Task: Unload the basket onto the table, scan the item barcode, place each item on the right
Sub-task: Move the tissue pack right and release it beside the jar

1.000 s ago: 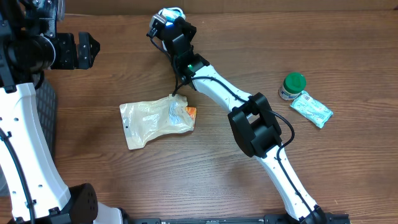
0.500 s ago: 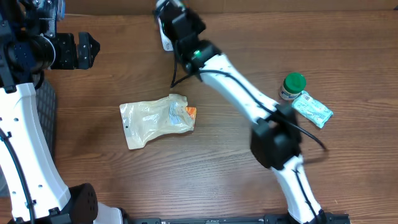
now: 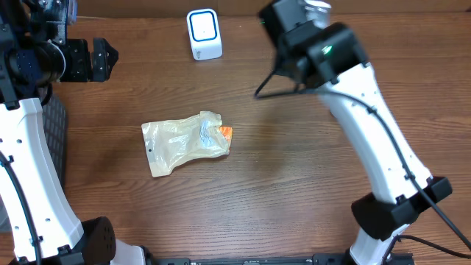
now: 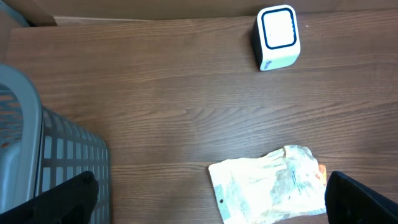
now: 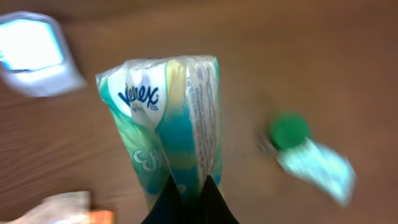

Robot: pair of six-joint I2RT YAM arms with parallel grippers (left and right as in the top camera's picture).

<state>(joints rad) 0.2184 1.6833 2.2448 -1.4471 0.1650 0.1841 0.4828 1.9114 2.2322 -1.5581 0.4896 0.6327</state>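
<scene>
The right gripper (image 5: 189, 198) was clamped tight on the lower end of a Kleenex tissue pack (image 5: 165, 118), held up off the table. In the right wrist view the barcode scanner (image 5: 34, 53) sat at 10 o'clock from the pack and a blurred green-capped bottle (image 5: 288, 130) at 3 o'clock. The left gripper (image 3: 109, 60) hung spread wide and empty at the table's 10 o'clock. A crumpled clear pouch (image 3: 184, 141) lay near the centre.
</scene>
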